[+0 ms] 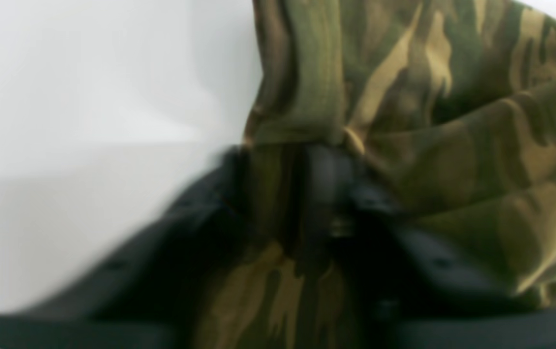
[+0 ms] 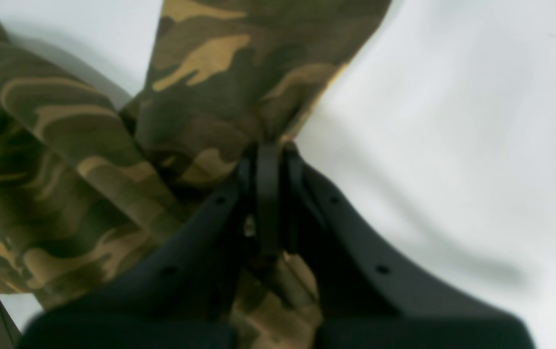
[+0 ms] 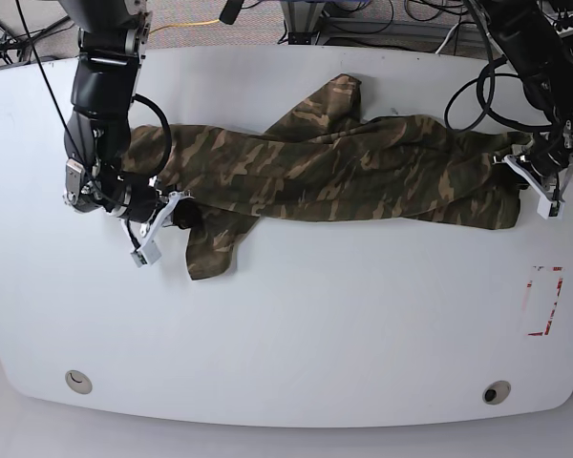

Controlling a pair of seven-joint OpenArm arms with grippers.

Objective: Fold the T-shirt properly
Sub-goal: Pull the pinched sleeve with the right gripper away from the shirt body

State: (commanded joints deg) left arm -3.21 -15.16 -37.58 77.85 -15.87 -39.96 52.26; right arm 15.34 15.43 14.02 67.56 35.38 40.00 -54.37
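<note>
Both tools pinching the T-shirt, stretched across the table.
Left tool at 9 o'clock and right tool at 3 o'clock each clamp fabric; best keep tension even and lift together.

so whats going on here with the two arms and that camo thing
Two robot arms hold a soft camouflage-print T-shirt of olive, brown and tan, stretched sideways across a white table. The right tool is shut on fabric at one end, the left tool is shut on the other end. The shirt is bunched and twisted, with no neat fold made yet.
</note>
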